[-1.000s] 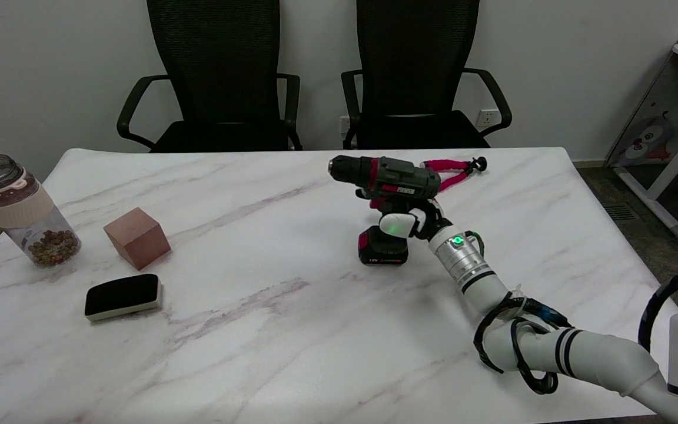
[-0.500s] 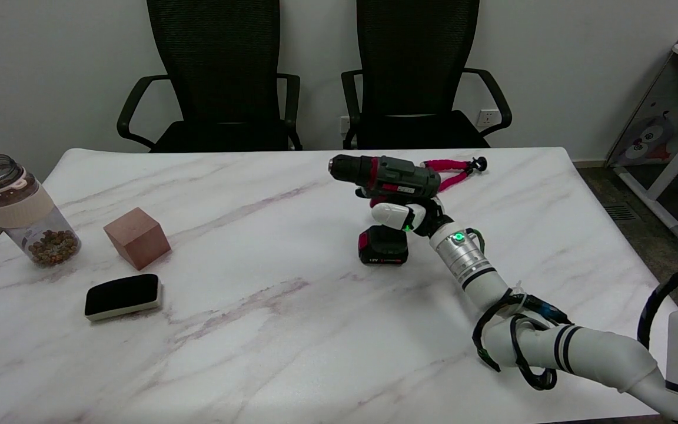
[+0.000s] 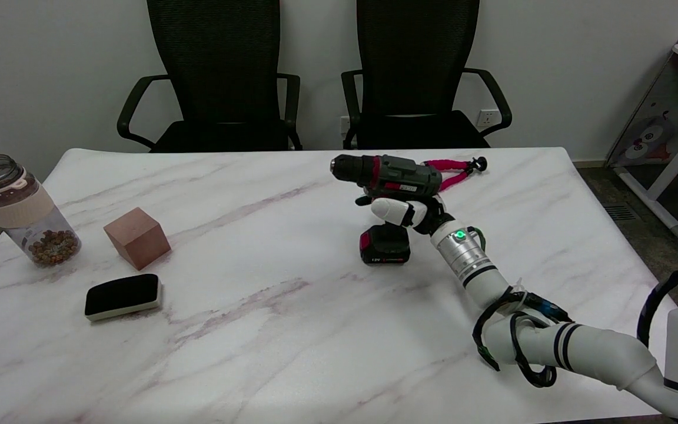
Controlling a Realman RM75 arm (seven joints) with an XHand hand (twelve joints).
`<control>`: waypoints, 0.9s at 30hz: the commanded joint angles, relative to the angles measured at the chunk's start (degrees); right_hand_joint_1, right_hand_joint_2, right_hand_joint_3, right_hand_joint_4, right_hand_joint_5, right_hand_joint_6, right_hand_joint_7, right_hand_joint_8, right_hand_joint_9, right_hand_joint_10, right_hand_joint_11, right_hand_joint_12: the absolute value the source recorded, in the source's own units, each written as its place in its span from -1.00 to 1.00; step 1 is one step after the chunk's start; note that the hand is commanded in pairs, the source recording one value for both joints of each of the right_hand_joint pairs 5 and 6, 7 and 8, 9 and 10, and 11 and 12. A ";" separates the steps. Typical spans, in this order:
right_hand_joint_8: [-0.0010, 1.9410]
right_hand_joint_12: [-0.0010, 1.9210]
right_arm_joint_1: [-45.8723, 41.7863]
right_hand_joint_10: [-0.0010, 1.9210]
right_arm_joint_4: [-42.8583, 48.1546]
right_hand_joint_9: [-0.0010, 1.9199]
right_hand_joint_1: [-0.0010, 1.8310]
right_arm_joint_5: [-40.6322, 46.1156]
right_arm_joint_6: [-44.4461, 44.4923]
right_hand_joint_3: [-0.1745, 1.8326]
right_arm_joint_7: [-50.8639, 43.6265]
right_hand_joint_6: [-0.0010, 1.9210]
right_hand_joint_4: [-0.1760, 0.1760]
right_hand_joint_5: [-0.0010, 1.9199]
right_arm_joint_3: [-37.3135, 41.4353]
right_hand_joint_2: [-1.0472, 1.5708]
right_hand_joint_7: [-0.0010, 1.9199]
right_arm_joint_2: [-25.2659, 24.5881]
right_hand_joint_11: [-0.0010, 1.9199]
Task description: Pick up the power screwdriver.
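Observation:
The power screwdriver (image 3: 395, 175) is dark grey and red and stands upright on its black-and-red battery base (image 3: 385, 245) at the table's middle right, with its chuck pointing left. My right hand (image 3: 401, 212) reaches in from the lower right and grips the handle just under the body. Its white fingers wrap around the front of the handle and hide most of it. The battery base looks to be resting on the marble table (image 3: 268, 330).
A pink-legged mini tripod (image 3: 457, 168) lies just behind the screwdriver. A wooden cube (image 3: 137, 237), a black board eraser (image 3: 122, 296) and a jar with brown pellets (image 3: 21, 211) sit at the left. Two black chairs (image 3: 221, 76) stand behind the far edge.
My right hand slid up the handle and its fingers closed around it. The screwdriver shifted slightly to the right.

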 commanded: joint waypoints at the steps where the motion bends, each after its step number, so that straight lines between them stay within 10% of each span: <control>1: -0.44 -0.15 0.30 -0.44 0.91 -0.44 0.02 0.18 -0.85 -0.11 0.61 -0.43 1.00 -0.43 0.14 -0.32 -0.43 0.00 -0.15; 27: -0.44 -0.19 -0.15 -0.33 2.68 -0.33 0.03 -0.53 0.14 -0.05 1.84 -0.44 1.00 -0.44 -0.30 -0.41 -0.44 0.52 -0.18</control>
